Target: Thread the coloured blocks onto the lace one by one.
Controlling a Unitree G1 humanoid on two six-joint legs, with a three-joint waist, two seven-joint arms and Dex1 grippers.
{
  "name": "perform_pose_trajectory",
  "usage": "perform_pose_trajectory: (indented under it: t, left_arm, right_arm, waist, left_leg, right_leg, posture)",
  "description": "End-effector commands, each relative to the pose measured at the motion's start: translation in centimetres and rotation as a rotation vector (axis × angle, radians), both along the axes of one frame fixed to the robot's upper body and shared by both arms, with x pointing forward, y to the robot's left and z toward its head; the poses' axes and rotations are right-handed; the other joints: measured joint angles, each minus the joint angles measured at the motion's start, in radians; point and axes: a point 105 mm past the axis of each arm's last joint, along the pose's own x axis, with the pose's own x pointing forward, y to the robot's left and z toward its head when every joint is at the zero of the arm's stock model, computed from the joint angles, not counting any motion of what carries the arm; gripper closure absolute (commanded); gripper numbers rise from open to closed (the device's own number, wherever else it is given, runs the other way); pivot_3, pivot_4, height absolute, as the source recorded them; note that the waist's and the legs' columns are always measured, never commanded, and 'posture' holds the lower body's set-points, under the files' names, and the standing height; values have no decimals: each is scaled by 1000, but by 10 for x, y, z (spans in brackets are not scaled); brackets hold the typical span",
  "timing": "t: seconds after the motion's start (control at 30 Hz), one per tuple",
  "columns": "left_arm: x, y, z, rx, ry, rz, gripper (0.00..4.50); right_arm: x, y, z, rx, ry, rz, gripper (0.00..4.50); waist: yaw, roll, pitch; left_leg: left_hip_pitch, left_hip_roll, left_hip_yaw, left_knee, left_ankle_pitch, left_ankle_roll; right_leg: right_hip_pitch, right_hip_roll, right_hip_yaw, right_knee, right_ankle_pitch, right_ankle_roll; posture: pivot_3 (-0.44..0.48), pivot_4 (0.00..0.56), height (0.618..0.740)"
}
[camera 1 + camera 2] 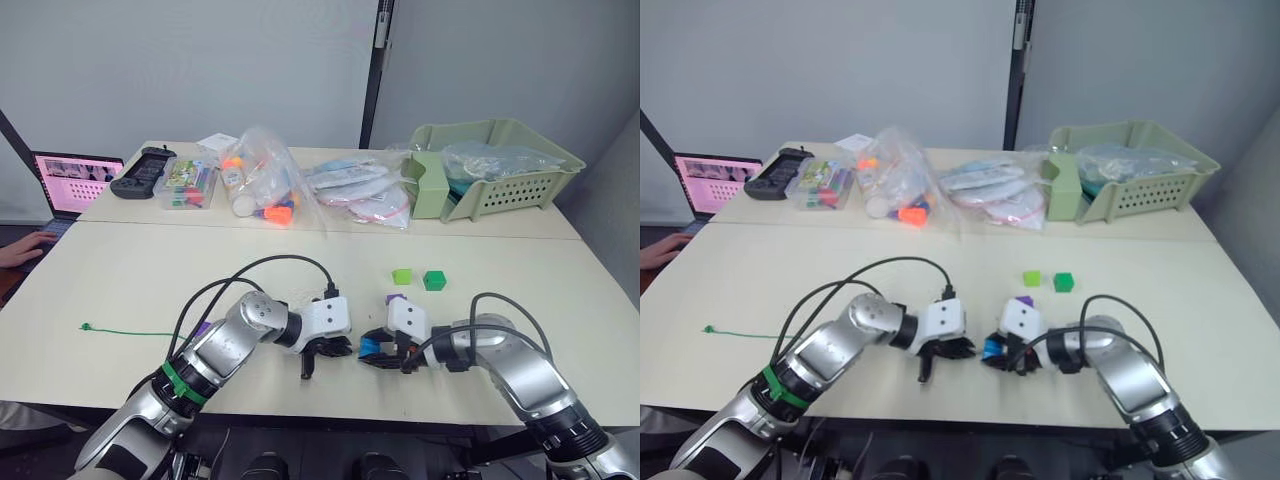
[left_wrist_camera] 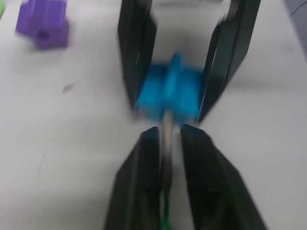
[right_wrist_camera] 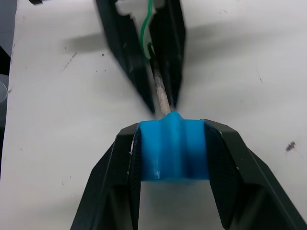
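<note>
My right gripper is shut on a bright blue block low over the table's front edge. My left gripper faces it, shut on the lace's stiff pale tip. The tip touches the block's near face; how far it enters is hidden. The thin green lace trails left across the table to a knot. A purple block lies just behind the right gripper. Farther back sit a lime green block and a dark green block.
Along the back of the table stand a clear box of toys, plastic bags, flat packets and a pale green basket. A black controller and a laptop with a person's hand are at far left.
</note>
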Motion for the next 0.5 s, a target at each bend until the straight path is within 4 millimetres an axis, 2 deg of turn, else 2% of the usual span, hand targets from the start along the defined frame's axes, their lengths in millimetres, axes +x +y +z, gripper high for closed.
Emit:
perform_pose_trajectory:
  t: [0.03, 0.23, 0.3, 0.5]
  left_arm:
    - [-2, -9, 14, -40, -53, -49, 2502]
    - [0, -1, 15, -13, -53, -39, 511]
    - [0, 6, 18, -7, -54, -38, 10]
    - [-5, 23, 20, 9, -30, -49, 0]
  right_arm:
    - [-6, 10, 0, 12, 5, 40, 3126]
    - [-7, 7, -1, 9, 8, 28, 3126]
    - [-7, 6, -1, 8, 9, 21, 3126]
    - [-5, 4, -2, 3, 6, 5, 3126]
  waist:
    - [-1, 0, 0]
    - [0, 0, 0]
    - [-1, 0, 0]
    - [-3, 0, 0]
  left_leg:
    - [0, 0, 0, 0, 0, 0]
    - [-1, 0, 0, -1, 0, 0]
    - [-1, 0, 0, -1, 0, 0]
    - [-1, 0, 0, -1, 0, 0]
  right_leg:
    - [0, 0, 0, 0, 0, 0]
    - [-1, 0, 0, 0, 0, 0]
    - [-1, 0, 0, 0, 0, 0]
    - [-1, 0, 0, 0, 0, 0]
  posture:
    - [0, 150, 740]
    - [0, 150, 740]
    - [0, 150, 740]
    - [0, 150, 740]
